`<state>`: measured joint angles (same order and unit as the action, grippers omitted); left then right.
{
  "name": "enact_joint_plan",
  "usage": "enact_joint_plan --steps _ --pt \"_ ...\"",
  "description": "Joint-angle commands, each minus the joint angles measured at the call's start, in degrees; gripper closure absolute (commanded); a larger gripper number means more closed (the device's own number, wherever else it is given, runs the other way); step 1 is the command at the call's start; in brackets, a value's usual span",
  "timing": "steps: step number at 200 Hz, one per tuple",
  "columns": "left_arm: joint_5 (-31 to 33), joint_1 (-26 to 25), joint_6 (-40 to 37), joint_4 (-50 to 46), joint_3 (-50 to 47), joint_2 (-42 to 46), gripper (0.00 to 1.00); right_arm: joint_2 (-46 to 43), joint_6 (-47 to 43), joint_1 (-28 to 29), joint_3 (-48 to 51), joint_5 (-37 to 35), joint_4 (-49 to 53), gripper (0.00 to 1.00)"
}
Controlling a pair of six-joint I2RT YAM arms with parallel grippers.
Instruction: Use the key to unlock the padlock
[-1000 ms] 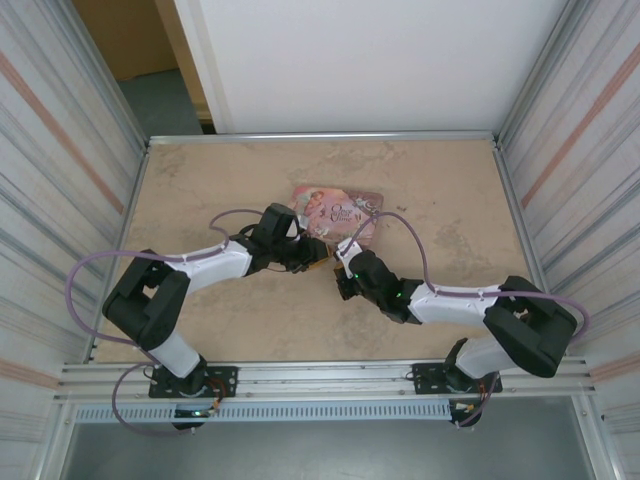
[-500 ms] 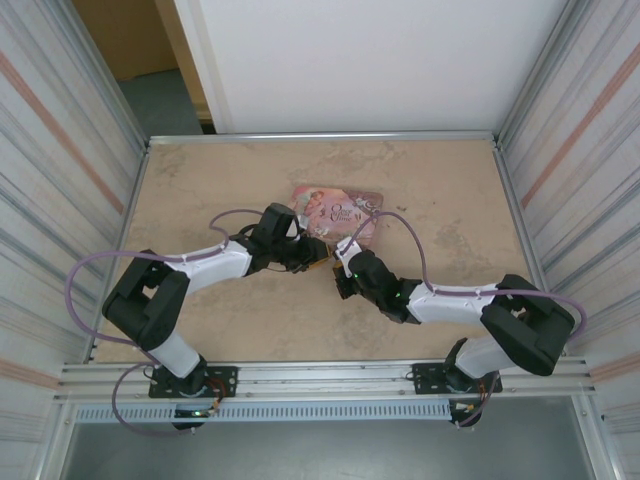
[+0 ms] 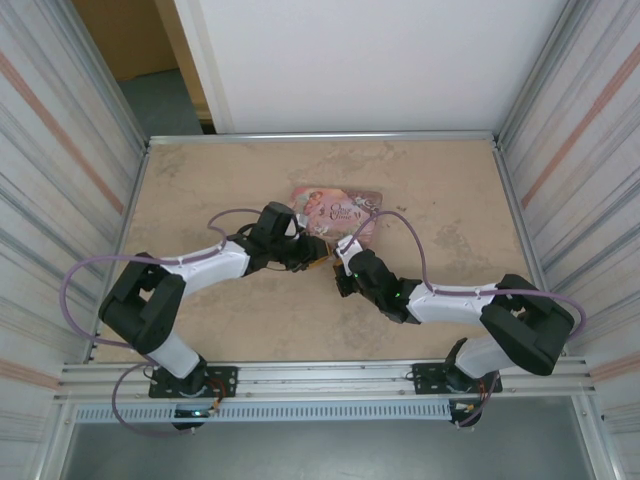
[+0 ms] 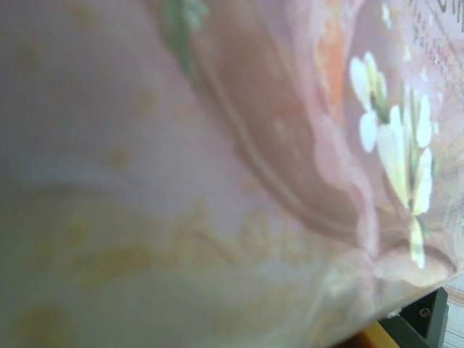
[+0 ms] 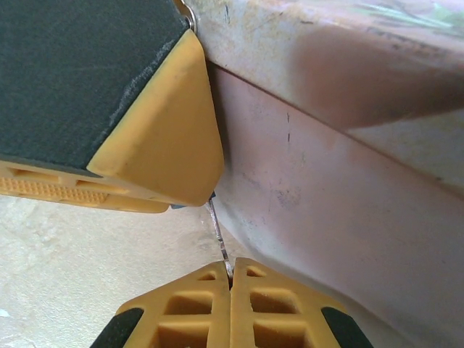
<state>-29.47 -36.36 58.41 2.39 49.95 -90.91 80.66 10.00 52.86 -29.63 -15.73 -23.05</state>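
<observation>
Seen from above, my two arms met tip to tip at the middle of the frame, just below the lower edge of the pink tin [image 3: 335,205], which lay on the pale surface [image 3: 220,180]. Over the last second very little had changed: my right fingers [image 3: 343,272] had stayed just below the tin, and my left arm's elbow had slid slightly toward the left edge, while my left fingers [image 3: 310,255] stayed where they were. I read that as fine alignment, not a turn of the lock. In the right wrist view, my right fingers [image 5: 210,283] sat at the bottom centre, closed tight together and pinching a thin silvery strip that I took for the key [image 5: 217,232]. It ran up to the tip of one of my left fingers [image 5: 159,145], a yellow wedge with a black pad in the upper left. A sliver of blue-grey under that tip was, I judged, the padlock [image 5: 176,206], touching the key's far end and close beside the tin's wall [image 5: 326,203]; its shackle was hidden. My left fingers were slightly open, but I could not tell what they gripped. The left wrist view gave a blurred close-up of the tin's painted flowers [image 4: 217,181]. The lock looked not yet opened.
</observation>
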Motion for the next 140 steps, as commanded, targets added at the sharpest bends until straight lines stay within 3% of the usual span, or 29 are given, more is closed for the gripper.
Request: enact_joint_plan --steps 1,140 --pt "-3.4 0.0 0.7 0.4 1.9 2.7 0.95 -0.8 0.4 0.3 0.1 -1.1 -3.1 1.00" --pt "-3.4 0.2 0.6 -0.1 3.3 2.3 0.95 -3.5 0.5 1.2 2.8 -3.4 -0.7 1.00"
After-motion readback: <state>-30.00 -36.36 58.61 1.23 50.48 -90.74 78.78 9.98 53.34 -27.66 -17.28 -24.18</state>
